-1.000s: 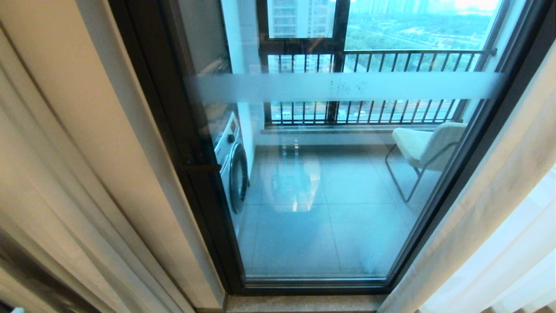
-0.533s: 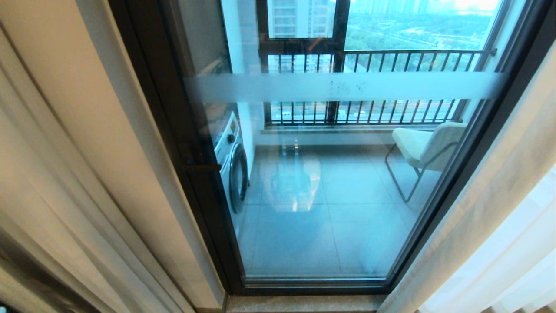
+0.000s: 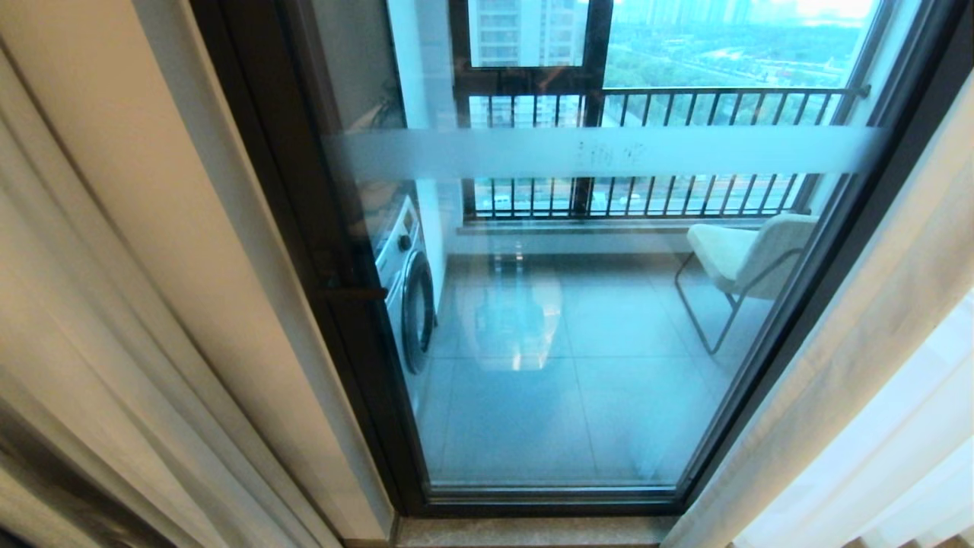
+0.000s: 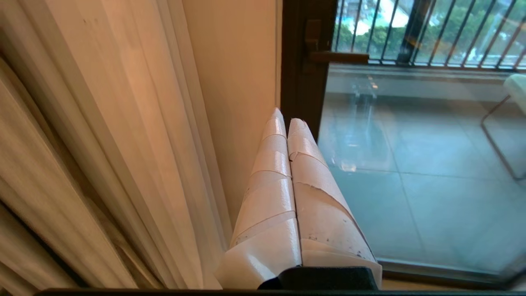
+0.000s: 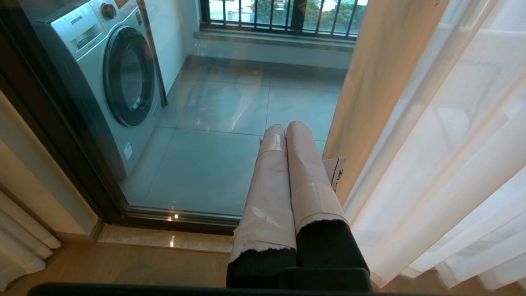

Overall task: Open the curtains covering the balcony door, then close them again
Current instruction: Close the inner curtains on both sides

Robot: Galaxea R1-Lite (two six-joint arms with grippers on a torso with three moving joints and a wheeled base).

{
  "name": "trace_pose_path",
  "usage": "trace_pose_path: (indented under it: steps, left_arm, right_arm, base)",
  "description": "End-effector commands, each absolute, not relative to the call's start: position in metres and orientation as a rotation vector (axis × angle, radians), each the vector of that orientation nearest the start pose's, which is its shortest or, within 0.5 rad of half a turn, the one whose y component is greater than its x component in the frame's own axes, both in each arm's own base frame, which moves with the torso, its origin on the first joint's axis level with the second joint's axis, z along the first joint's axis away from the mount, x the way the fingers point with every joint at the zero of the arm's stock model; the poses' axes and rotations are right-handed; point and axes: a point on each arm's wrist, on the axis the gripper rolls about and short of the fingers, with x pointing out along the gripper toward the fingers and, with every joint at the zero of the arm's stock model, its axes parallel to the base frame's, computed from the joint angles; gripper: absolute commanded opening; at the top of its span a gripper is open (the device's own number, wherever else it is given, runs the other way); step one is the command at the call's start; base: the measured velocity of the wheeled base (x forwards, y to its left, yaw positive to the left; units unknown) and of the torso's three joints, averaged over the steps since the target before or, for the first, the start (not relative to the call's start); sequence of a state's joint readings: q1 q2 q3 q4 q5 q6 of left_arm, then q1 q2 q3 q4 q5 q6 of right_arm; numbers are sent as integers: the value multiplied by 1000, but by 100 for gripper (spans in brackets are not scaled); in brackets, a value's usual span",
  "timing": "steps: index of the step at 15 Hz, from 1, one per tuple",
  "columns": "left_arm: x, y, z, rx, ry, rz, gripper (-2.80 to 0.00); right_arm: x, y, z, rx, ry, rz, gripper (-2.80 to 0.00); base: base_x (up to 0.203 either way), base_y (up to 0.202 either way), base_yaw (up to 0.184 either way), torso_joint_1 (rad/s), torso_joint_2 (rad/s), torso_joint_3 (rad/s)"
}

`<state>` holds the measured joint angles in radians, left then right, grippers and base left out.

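The balcony door stands uncovered in the middle of the head view, its glass crossed by a frosted band inside a dark frame. The curtains are gathered at both sides: a sheer white panel on the right and pale pleated folds on the left. Neither gripper shows in the head view. My left gripper is shut and empty, its taped fingertips near the door frame, beside the left folds. The right gripper is also shut and empty, low before the glass, next to the sheer curtain.
An opaque beige drape hangs between glass and sheers at the right. Behind the glass stand a washing machine, a pale chair and a black railing. A door handle juts from the frame.
A small pale tip at the head view's bottom left corner has dropped out of sight. The door and curtains look the same.
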<state>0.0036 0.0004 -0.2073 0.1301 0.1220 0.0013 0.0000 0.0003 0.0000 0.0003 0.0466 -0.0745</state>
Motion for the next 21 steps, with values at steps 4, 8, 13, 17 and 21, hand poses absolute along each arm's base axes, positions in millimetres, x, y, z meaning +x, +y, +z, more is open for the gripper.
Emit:
trace_pose_path:
  steps: [4,8,13,17,21]
  left_arm:
    - [-62,2,134,-20,-4,124,-280]
    - [-66,2,143,-23,-52,119,-280]
    - [-66,1,143,-30,-49,73,-280]
    - [-55,2,164,-41,-60,84,-280]
    - [-14,1,219,-69,-40,120,-280]
  right_arm:
    - [-23,1,75,-75,-2,48,-280]
    - [-23,1,75,-75,-2,48,-280]
    - [-23,1,75,-75,-2,48,-280]
    - [-23,1,75,-75,-2,48,-280]
    - [-23,1,75,-75,-2,48,-280]
  base:
    - [0,0,0,0,0,0]
    - [0,0,0,0,0,0]
    - [0,0,0,0,0,0]
    - [0,0,0,0,0,0]
    - [0,0,0,0,0,0]
